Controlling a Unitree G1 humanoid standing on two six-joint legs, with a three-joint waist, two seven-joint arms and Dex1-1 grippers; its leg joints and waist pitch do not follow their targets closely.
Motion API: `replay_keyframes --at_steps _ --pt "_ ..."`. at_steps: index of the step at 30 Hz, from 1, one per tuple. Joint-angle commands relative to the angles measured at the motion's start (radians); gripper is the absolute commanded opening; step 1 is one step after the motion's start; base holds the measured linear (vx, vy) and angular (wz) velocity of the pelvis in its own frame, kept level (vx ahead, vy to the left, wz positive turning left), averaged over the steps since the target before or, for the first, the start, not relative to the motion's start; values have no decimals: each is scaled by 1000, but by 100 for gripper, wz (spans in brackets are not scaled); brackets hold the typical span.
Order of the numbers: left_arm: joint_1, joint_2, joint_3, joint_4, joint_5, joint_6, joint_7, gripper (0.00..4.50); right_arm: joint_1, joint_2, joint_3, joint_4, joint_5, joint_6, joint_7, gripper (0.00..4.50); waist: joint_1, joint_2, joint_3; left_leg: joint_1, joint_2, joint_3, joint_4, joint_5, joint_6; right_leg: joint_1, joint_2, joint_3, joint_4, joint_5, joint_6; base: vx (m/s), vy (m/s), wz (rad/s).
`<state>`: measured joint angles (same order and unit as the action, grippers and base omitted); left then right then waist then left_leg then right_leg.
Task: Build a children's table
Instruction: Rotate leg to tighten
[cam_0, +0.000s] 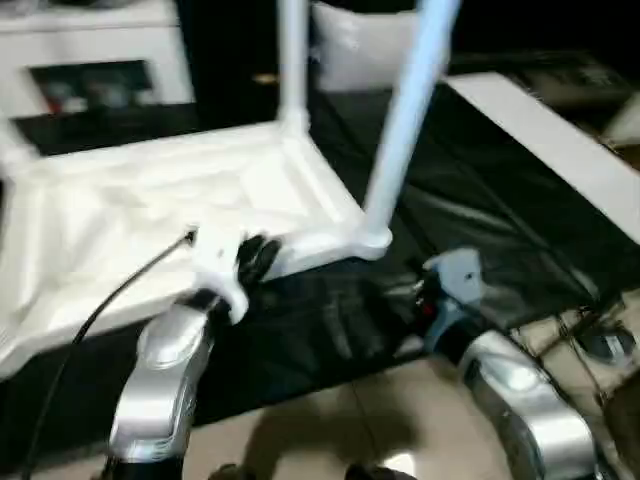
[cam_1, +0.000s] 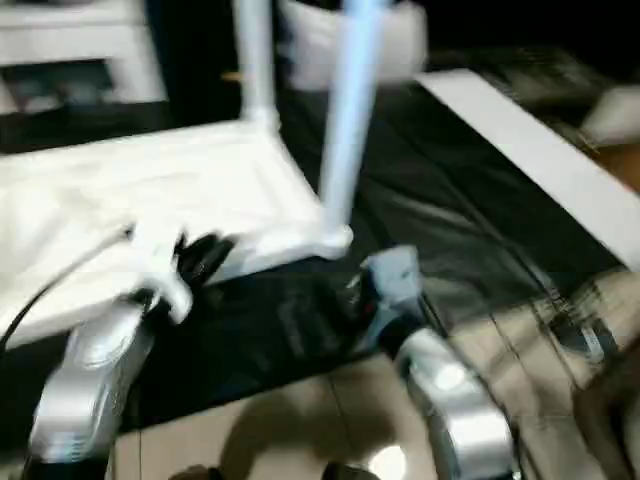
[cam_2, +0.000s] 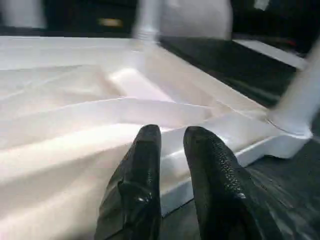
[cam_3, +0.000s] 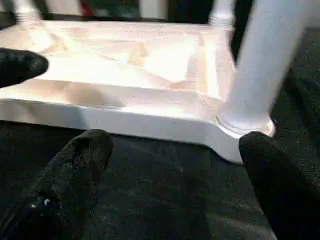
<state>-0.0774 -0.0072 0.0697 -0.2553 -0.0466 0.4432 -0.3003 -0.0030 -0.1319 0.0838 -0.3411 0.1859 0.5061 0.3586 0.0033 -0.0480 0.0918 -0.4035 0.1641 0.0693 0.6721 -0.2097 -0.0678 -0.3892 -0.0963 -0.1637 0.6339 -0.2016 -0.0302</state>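
Jaws narrow on left gripper (cam_2: 172, 150) by upturned table (cam_0: 150, 215); right gripper (cam_3: 175, 165) spread wide.

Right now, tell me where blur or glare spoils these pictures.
Right eye view: motion blur smears the table legs and the right forearm. Left eye view: milder blur, bright highlights on the left forearm. Left wrist view: the table top washes out, the near leg is streaked. Right wrist view: the underside ribs glare, the near leg is soft.
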Motion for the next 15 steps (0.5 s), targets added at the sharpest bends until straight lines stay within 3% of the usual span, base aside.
replay_keyframes --at_steps 1,2,3,4,5,6,7,8,9,10,11,12,13,14,15 --pt "34 21 -28 -39 11 7 18 134 -6 11 -27 16 20 -27 2 450 -34 -16 -41 -30 -44 21 135 -103 -9 27 -223 35 -242 -1058 102 56 -30 34" --pt "34 21 -28 -39 11 7 18 134 -6 11 -27 16 20 -27 2 450 -19 -5 -46 -25 -22 25 106 -127 -9 57 -242 29 -230 -992 141 68 3 1" --pt "50 29 -38 -58 14 19 18 134 -6 9 -23 22 13 -30 0 450 -9 -9 -61 -17 20 10 82 -208 28 98 -309 64 -215 -845 82 51 24 36" --pt "68 35 -47 -87 25 43 20 134 -3 7 -18 23 8 -36 -3 450 9 3 -71 1 49 -4 22 -169 58 129 -285 55 -195 -637 -45 -54 26 65" --pt "68 35 -47 -89 26 44 20 134 -3 8 -19 24 8 -36 -5 450 -1 44 -70 4 52 -20 -67 -41 112 127 -152 -23 -141 -436 -106 -74 28 93" --pt "80 37 -54 -109 37 50 24 134 -2 26 -37 32 9 -44 -35 450 -20 69 -61 36 72 -45 -108 -68 130 82 -72 -35 -92 -349 -93 -57 7 59" --pt "84 37 -56 -117 41 51 25 134 0 34 -44 36 9 -50 -48 450 -54 64 -62 55 100 -94 -125 -95 159 59 -29 -6 -37 -174 -70 -2 12 45" --pt "95 37 -57 -131 49 44 29 134 6 25 -42 39 6 -45 -47 450 -51 67 -59 53 92 -96 -125 -130 166 54 -31 9 -33 -137 -79 17 4 36" --pt "109 32 -49 -145 45 40 41 134 12 20 -41 42 -10 -57 -59 450 -32 44 -47 72 97 -28 -114 -322 42 39 -77 81 -102 -177 -104 17 4 36" --pt "124 28 -38 -158 37 32 54 134 19 20 -42 39 -19 -52 -74 450 -27 41 -44 72 85 -15 -116 -391 7 41 -82 90 -115 -260 -110 -4 -22 32" --pt "129 27 -33 -162 32 27 58 134 21 24 -47 36 -17 -39 -83 450 -26 31 -43 80 75 -1 -114 -442 -17 34 -83 96 -125 -341 -112 0 0 0" --pt "134 30 -29 -166 24 26 58 134 22 28 -52 25 -1 -12 -82 450 -25 27 -41 83 63 8 -116 -508 -29 32 -85 98 -141 -511 -78 0 0 0" --pt "138 40 -32 -170 26 24 60 134 25 27 -54 14 10 13 -79 450 -30 12 -48 82 58 11 -118 -509 -23 35 -87 93 -154 -610 -31 0 0 0" --pt "138 40 -32 -170 26 24 60 134 25 27 -54 14 10 13 -79 450 -29 14 -54 74 58 9 -121 -473 -16 43 -89 96 -151 -603 -22 0 0 0" --pt "143 55 -37 -174 36 20 63 134 29 20 -42 2 26 24 -54 450 -29 7 -62 49 61 11 -129 -363 8 51 -91 110 -143 -549 -16 0 0 0"
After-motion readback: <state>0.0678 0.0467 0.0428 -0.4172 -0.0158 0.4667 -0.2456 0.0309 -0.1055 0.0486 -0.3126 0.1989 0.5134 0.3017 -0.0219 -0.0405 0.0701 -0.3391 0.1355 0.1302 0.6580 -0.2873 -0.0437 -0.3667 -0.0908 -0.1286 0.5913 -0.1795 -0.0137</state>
